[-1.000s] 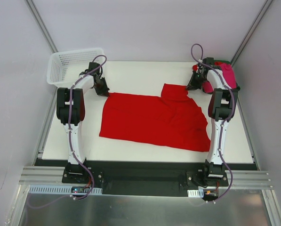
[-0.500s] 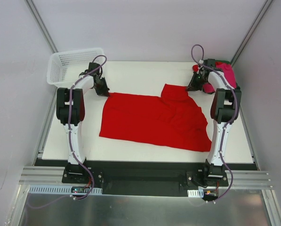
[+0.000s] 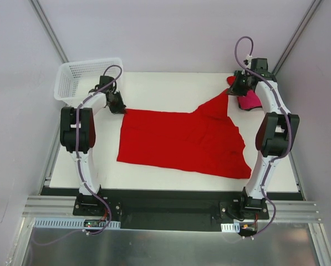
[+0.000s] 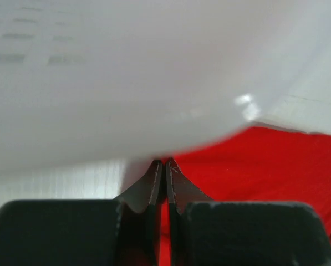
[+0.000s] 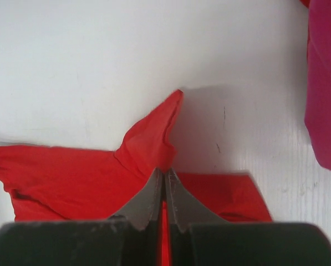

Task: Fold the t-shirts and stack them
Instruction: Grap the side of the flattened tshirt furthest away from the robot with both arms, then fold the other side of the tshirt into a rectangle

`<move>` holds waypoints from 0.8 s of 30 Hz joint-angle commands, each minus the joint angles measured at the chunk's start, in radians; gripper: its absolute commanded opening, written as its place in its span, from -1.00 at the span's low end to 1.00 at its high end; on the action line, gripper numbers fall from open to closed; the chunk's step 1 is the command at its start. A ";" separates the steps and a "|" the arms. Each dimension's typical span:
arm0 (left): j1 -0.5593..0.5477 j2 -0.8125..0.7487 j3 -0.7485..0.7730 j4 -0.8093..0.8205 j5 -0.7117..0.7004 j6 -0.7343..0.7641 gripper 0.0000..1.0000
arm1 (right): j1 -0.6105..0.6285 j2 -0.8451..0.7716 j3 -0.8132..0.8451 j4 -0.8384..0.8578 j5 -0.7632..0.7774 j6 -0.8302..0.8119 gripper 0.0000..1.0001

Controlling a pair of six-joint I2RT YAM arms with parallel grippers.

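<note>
**One high view, two close wrist views**

The top camera looks down from behind the arm bases over the whole table. Each wrist camera peers along its own fingers, very near the cloth. The right gripper view faces down at the table. The left gripper view is blurred and seems less slanted. All three share the red t-shirt.
</note>
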 commanded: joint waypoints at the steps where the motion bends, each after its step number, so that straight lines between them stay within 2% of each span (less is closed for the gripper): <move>1: 0.013 -0.149 -0.060 0.040 0.007 0.021 -1.00 | -0.007 -0.134 -0.079 -0.004 0.010 0.016 -0.98; 9: 0.013 -0.287 -0.164 0.043 0.003 0.020 -1.00 | -0.007 -0.282 -0.222 -0.018 0.036 0.032 -0.98; 18: 0.013 -0.375 -0.259 0.042 -0.020 0.017 -1.00 | -0.007 -0.435 -0.308 -0.111 0.241 0.036 -0.98; 24: 0.013 -0.407 -0.307 0.042 -0.010 0.006 -1.00 | -0.009 -0.486 -0.361 -0.127 0.251 0.050 -0.98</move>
